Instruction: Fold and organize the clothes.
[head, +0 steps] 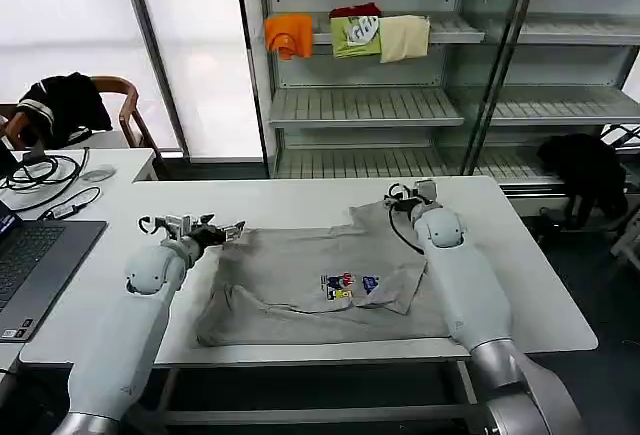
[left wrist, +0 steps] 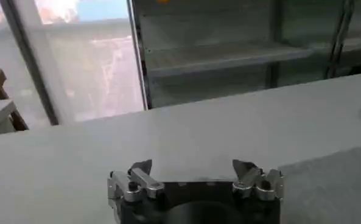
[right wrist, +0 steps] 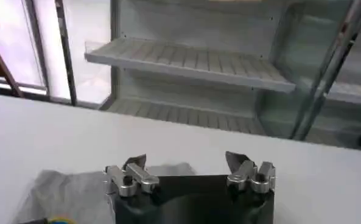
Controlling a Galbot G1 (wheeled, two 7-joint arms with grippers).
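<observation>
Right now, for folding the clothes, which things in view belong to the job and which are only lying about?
Job:
- grey shirt, spread on the white table
- left pincer, open, at the shirt's left edge
- right pincer, open, at its far right corner

Lying about:
- laptop
- cables
- folded garments on the shelf
- chair

Bright window daylight, soft wrist views

Chest print [head: 348, 286] on the grey shirt [head: 300, 285] too small to read; laptop [head: 30, 265] cut off by the head view's edge.
</observation>
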